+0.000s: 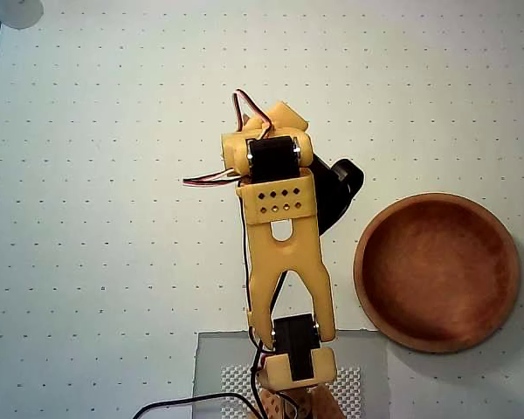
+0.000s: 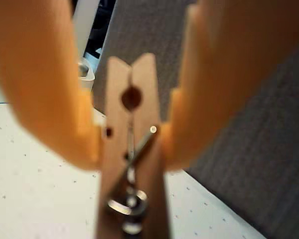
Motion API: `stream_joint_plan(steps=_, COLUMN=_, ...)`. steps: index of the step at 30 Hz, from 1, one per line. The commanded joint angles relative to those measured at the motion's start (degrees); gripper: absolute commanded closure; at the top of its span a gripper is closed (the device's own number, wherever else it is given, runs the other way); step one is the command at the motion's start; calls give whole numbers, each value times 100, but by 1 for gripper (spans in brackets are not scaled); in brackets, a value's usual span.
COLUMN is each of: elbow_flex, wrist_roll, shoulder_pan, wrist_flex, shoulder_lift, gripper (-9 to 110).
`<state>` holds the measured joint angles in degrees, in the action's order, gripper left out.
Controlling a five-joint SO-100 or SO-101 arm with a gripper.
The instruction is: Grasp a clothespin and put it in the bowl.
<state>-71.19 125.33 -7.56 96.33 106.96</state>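
In the wrist view the light-tan wooden clothespin (image 2: 133,169) stands between my two orange fingers, its metal coil near the bottom edge. My gripper (image 2: 132,144) is shut on it, with the left finger (image 2: 50,89) and right finger (image 2: 219,79) pressing its sides. It hangs above the white table. In the overhead view the yellow arm (image 1: 281,227) reaches up the middle and covers the gripper and the clothespin. The round reddish-brown wooden bowl (image 1: 437,272) lies empty to the right of the arm.
The arm's base stands on a grey mat (image 1: 218,358) at the bottom edge. A white round object (image 1: 9,10) sits in the top left corner. The table (image 1: 113,218) is white with a dot grid; grey floor (image 2: 249,149) shows beyond it.
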Motion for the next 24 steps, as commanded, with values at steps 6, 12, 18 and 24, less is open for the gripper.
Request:
stream_joint_plan(steps=6, elbow_flex=-1951, wrist_roll=-536, shoulder_pan=1389, wrist_flex=-97, shoulder_lift=1459, gripper=105)
stream_joint_plan(steps=12, elbow_flex=-2391, wrist_roll=-809, shoulder_pan=2593, wrist_flex=-105, shoulder_lift=1459, gripper=105)
stream_joint_plan(steps=18, elbow_flex=-2391, wrist_roll=-1222, shoulder_pan=3313, wrist_flex=-167, shoulder_lift=1450, gripper=105)
stream_joint_plan(steps=24, elbow_flex=-2452, wrist_roll=-2171, shoulder_pan=3788, wrist_flex=-923, shoulder_lift=1310, gripper=105)
